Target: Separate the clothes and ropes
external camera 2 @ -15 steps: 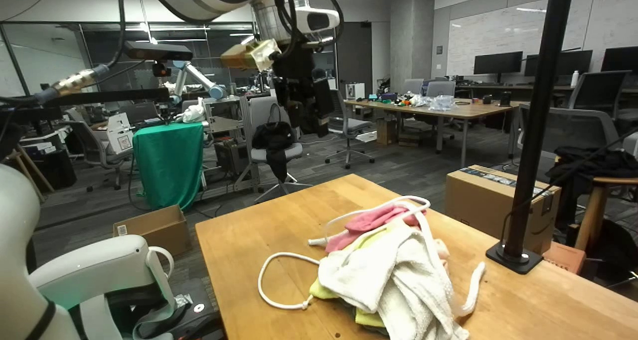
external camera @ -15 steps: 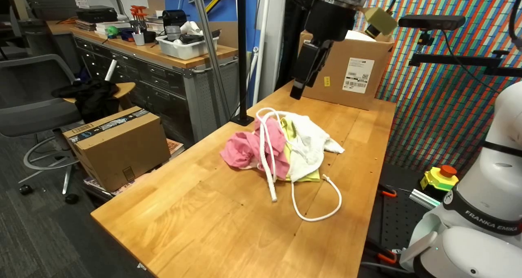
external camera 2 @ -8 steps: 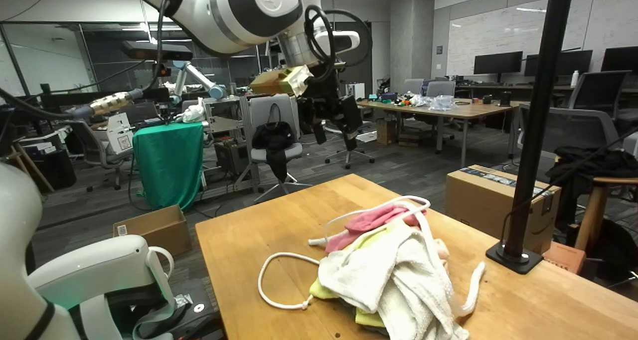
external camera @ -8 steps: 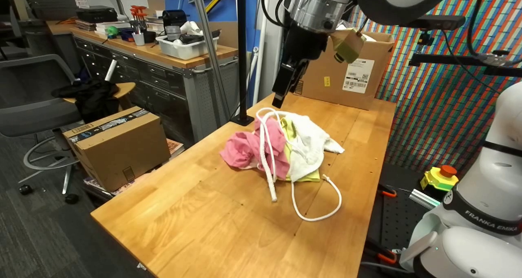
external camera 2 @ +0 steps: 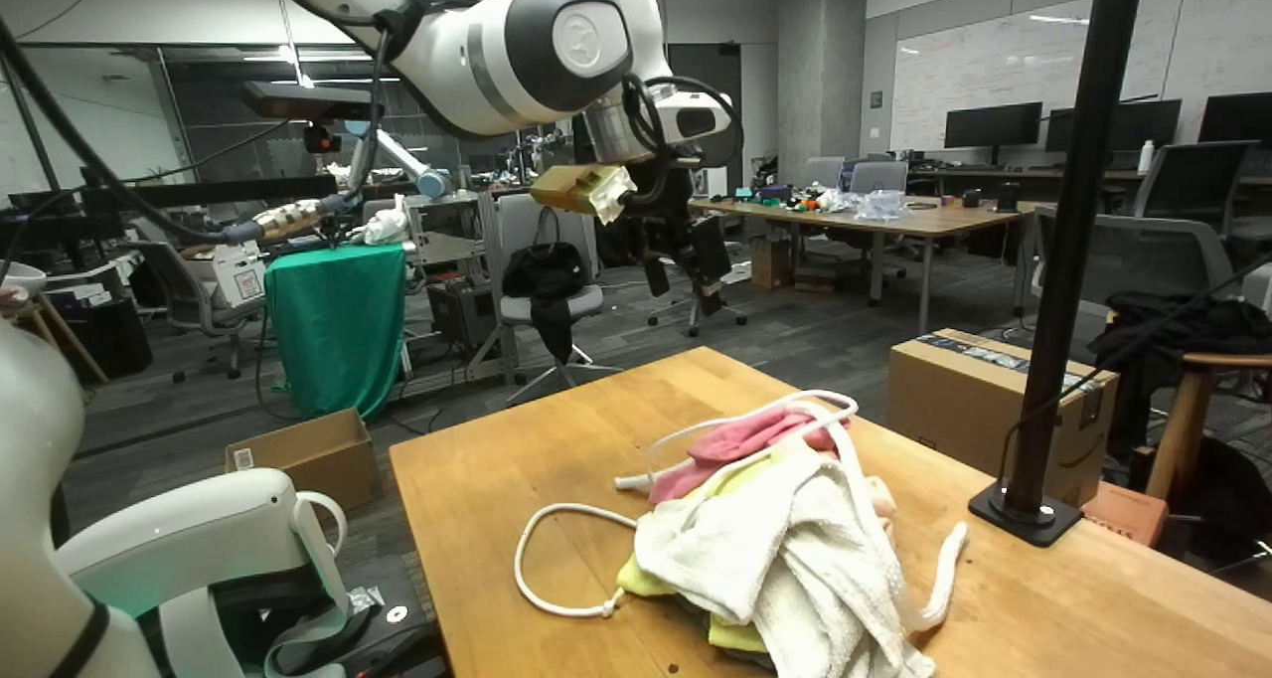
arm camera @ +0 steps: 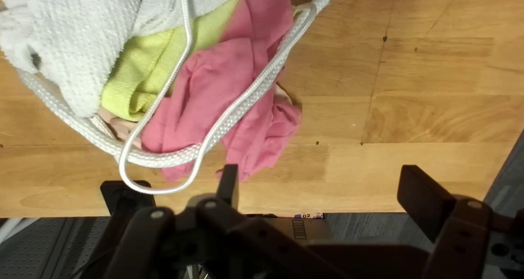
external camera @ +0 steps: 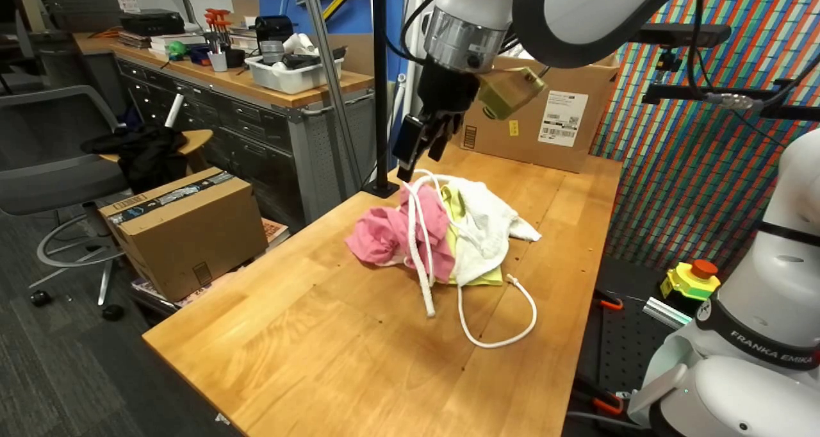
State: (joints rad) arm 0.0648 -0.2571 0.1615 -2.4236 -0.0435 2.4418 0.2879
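The claw (arm camera: 320,181) gapes wide; only the exterior views show the knotted end (external camera 2: 609,607) of a rope (external camera 2: 571,611).

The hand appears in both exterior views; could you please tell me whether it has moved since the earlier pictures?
Yes: in both exterior views, the hand now appears lower and closer to the black pole.
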